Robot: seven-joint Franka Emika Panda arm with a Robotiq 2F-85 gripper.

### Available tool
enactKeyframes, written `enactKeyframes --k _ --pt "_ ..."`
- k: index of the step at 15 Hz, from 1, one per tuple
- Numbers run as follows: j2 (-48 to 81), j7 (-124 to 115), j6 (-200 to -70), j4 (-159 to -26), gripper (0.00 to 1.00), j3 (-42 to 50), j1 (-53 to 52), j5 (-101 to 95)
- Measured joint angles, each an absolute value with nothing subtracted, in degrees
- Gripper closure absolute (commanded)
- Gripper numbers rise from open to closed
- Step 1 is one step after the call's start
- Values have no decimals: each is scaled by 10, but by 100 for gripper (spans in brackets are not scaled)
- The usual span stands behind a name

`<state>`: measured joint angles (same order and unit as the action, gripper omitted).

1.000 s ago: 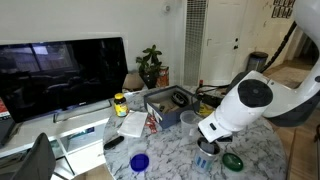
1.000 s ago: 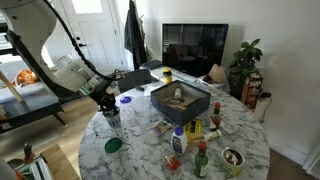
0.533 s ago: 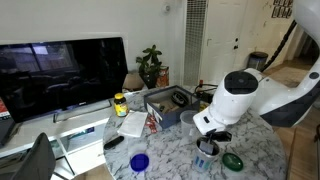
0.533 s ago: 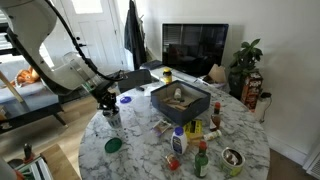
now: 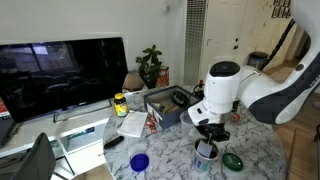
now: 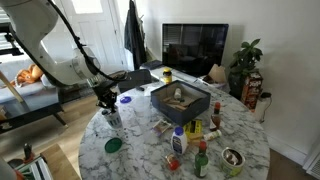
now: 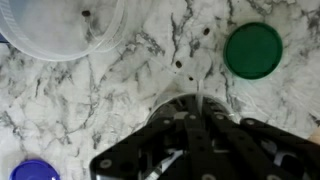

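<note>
- Gripper [image 5: 207,138]: Robotiq type, black, carried on a white arm; it is pointed straight down and held just over a light-coloured cup [image 5: 205,155] near the table edge. In the wrist view the fingers [image 7: 215,140] are seen as one dark mass narrowing toward the cup rim [image 7: 172,103]. They are clenched nearly shut, but contact with the cup cannot be confirmed.
- Light-coloured cup: stood upright on the marble table [image 5: 165,165], directly beneath the gripper in both exterior views [image 6: 113,120].
- Green lid [image 7: 252,50]: laid flat on the marble, just beside the cup; it is also seen in both exterior views [image 5: 232,160] [image 6: 113,145].
- Blue lid [image 5: 139,161]: laid flat, well apart from the cup; only its edge is caught in the wrist view [image 7: 35,172].
- Clear round container [image 7: 60,25]: set near the cup, cut off by the frame edge in the wrist view.
- Dark tray [image 6: 180,100]: placed at the table's middle, with small items held inside.
- Yellow-capped jar [image 5: 120,103]: stood near the tray.
- Television [image 5: 60,75] and potted plant [image 5: 151,65]: located behind the table.
</note>
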<state>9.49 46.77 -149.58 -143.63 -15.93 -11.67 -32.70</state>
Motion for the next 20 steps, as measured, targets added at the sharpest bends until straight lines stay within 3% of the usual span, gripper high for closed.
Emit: enactKeyframes --k 20 --pt "69 712 -1441 -1410 98 -161 -77 43"
